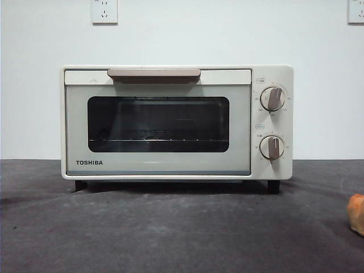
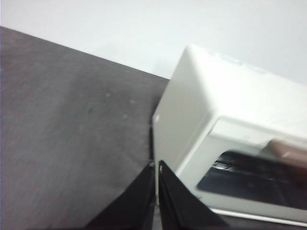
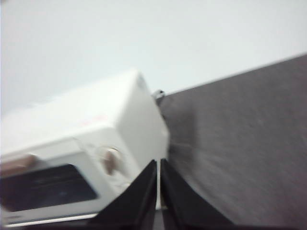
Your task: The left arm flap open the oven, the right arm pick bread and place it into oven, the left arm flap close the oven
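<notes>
The cream-white TOSHIBA oven [image 1: 176, 122] stands at the middle of the dark table with its door closed. Its beige-pink bar handle [image 1: 153, 74] is at the top of the door, and the wire rack shows behind the dark window. The bread [image 1: 356, 213] is only partly in view at the right edge of the front view, on the table. My left gripper [image 2: 157, 167] is shut and empty, up and to the left of the oven [image 2: 230, 143]. My right gripper [image 3: 158, 165] is shut and empty, up and to the right of the oven [image 3: 81, 153]. Neither arm shows in the front view.
Two round knobs [image 1: 272, 98] sit on the oven's right panel. A white wall with two power sockets [image 1: 104, 11] stands behind the table. The dark grey tabletop [image 1: 170, 233] stretches in front of the oven.
</notes>
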Robot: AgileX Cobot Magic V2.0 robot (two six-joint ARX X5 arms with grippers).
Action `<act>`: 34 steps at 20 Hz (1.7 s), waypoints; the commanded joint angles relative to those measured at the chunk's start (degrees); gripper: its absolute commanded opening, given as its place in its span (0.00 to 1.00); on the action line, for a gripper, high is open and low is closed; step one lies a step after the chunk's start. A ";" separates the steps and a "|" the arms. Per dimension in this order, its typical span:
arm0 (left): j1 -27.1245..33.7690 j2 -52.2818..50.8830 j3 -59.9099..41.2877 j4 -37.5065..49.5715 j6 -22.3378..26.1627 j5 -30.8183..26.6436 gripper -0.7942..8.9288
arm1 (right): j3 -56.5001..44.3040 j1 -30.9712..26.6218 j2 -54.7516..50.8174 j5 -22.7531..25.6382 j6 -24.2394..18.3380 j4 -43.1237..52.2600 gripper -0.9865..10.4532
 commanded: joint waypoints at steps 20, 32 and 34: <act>-11.87 20.26 29.79 -17.68 15.02 31.63 0.10 | 25.77 0.24 23.34 -30.01 -19.21 -17.31 0.09; -12.96 19.98 29.94 -17.27 15.06 32.85 0.59 | 25.79 0.24 22.91 -29.83 -18.73 -17.38 0.33; -12.96 20.04 29.94 -17.20 15.08 32.83 0.63 | 25.79 0.24 22.95 -29.81 -18.53 -17.40 0.45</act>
